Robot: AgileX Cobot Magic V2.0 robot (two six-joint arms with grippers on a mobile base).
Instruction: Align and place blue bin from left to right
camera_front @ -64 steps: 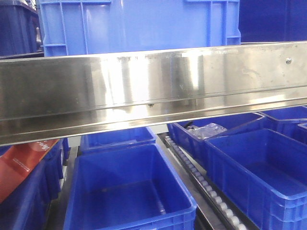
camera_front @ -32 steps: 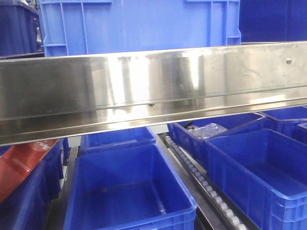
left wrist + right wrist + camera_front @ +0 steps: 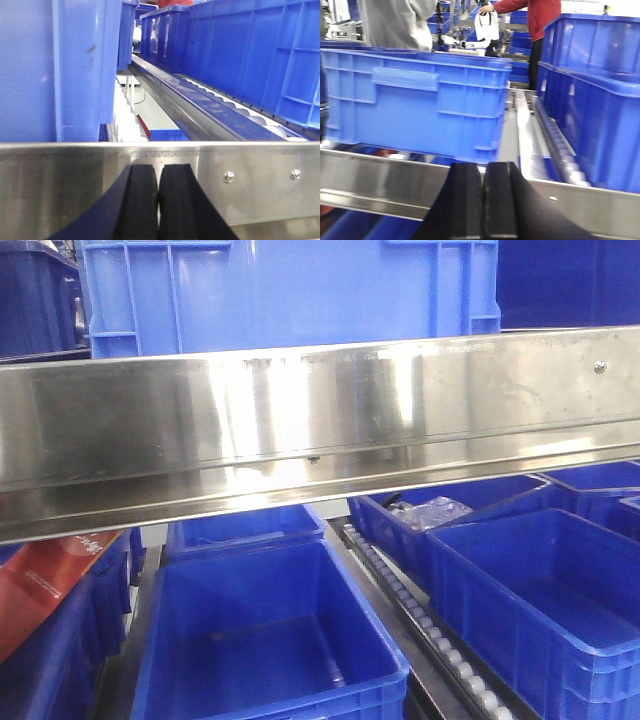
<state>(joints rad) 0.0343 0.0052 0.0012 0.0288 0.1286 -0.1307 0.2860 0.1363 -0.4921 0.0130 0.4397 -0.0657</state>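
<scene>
The blue bin (image 3: 290,290), a light sky-blue ribbed crate, stands on the upper level behind a steel rail (image 3: 320,420). In the left wrist view the blue bin (image 3: 50,70) fills the left side, just beyond the rail (image 3: 260,180). My left gripper (image 3: 158,170) is shut with its black pads pressed together and nothing between them, low in front of the rail. In the right wrist view the blue bin (image 3: 420,100) sits ahead and to the left. My right gripper (image 3: 483,167) is shut and empty, also short of the rail (image 3: 380,182). Neither gripper touches the bin.
Darker blue crates (image 3: 260,50) line the right side past a roller track (image 3: 225,107); more of these crates (image 3: 600,105) stand at the right in the right wrist view. Royal-blue tubs (image 3: 270,640) sit on the lower level. Two people (image 3: 535,20) stand behind.
</scene>
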